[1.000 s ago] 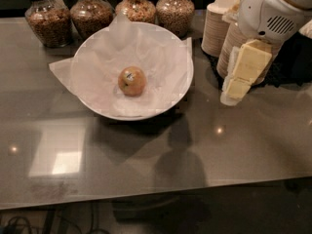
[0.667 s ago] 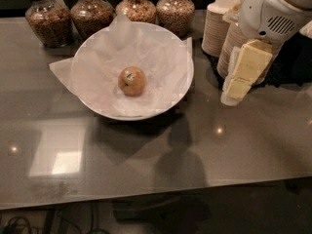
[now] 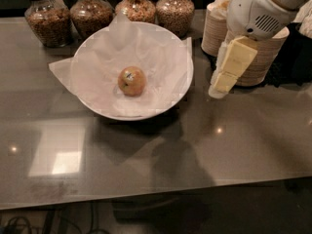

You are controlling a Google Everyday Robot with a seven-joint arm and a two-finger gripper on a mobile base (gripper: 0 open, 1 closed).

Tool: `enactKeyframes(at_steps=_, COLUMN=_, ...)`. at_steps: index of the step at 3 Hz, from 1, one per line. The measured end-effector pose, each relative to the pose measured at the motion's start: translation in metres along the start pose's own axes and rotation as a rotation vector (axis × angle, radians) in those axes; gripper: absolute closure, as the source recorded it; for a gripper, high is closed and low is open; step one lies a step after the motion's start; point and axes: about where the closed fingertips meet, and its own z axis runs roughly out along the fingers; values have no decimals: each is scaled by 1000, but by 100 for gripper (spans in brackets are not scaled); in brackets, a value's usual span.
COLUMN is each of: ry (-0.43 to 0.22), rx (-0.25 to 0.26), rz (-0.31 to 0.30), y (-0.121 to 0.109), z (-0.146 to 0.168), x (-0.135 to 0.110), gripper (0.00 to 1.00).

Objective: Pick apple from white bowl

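The apple (image 3: 131, 81) is small, yellow-orange with a reddish blush and a white sticker. It lies in the middle of the white bowl (image 3: 183, 84), which is wide, shallow and lined with crinkled white paper. My gripper (image 3: 220, 87), cream-coloured on a white wrist, hangs above the table just right of the bowl's rim. It points down and to the left, apart from the apple, and holds nothing that I can see.
Several glass jars of grains (image 3: 90, 14) stand in a row behind the bowl. Stacks of small beige paper bowls (image 3: 214, 28) stand at the back right, behind my gripper. The grey table (image 3: 146, 155) has its front edge near the bottom of the view.
My gripper has shifted slightly left, closer to the bowl's right rim. The apple and the bowl have not moved.
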Motion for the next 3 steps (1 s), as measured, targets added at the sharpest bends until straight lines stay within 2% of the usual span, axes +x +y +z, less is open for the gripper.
enactKeyframes(at_steps=1, ry=-71, rx=-42, rz=-63, y=-12, z=28, x=-26, gripper=0)
enactKeyframes(at_steps=2, ry=-139, rx=-87, rz=-120, y=-15, z=50, x=-45, gripper=0)
enactKeyframes(at_steps=3, ry=-139, rx=-87, rz=-120, y=-15, z=51, x=-45, gripper=0)
